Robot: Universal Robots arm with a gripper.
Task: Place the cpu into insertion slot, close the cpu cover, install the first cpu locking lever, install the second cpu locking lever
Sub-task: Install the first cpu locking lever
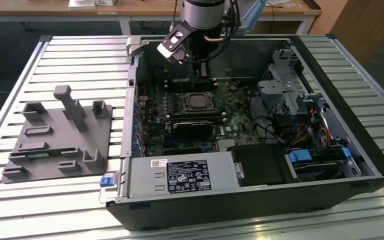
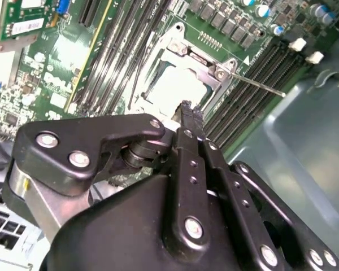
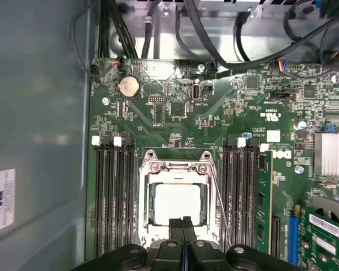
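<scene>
Your gripper [image 3: 183,224] is pinched closed on nothing, and it hangs right over 1 edge of the cpu cover [image 3: 175,168]. The cpu [image 3: 177,202] sits in the insertion slot [image 1: 186,102], framed by that cover, directly beneath you. Watch the 1 thin locking lever [image 3: 217,195]: it runs lengthwise along the socket's side, between the cover and the memory slots [image 3: 241,197].
</scene>
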